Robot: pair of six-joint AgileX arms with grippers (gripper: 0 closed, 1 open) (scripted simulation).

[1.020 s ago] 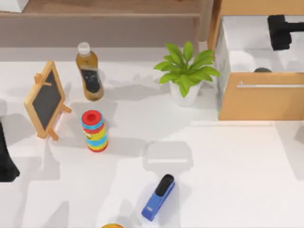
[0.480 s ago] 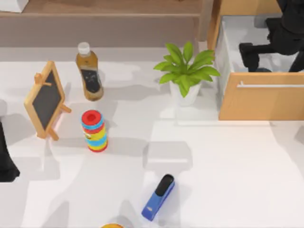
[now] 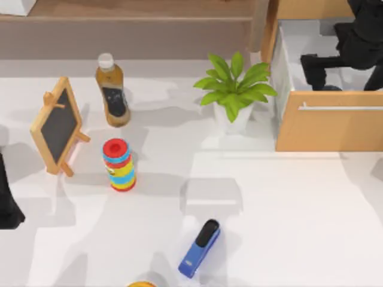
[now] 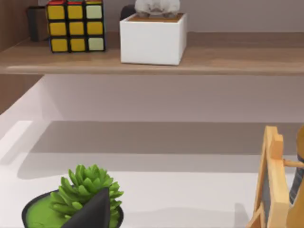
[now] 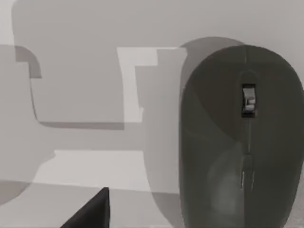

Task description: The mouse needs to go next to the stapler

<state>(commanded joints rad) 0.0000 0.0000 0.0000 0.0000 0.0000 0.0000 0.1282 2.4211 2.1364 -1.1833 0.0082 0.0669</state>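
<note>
The mouse [image 5: 242,137] lies flat on the open drawer's [image 3: 329,122] pale floor, right gripper [image 3: 320,66] hovering directly above it, its fingers' state impossible to tell. The stapler [image 3: 200,248] sits well apart from the drawer, on the table [image 3: 287,227]. The left arm is parked far from the drawer.

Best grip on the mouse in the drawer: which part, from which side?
Judging by its pose, grip the mouse across its narrow width, on the two long flanks, coming straight down from above: it lies flat in the open drawer, whose walls block a sideways approach. The right gripper hangs over it.
</note>
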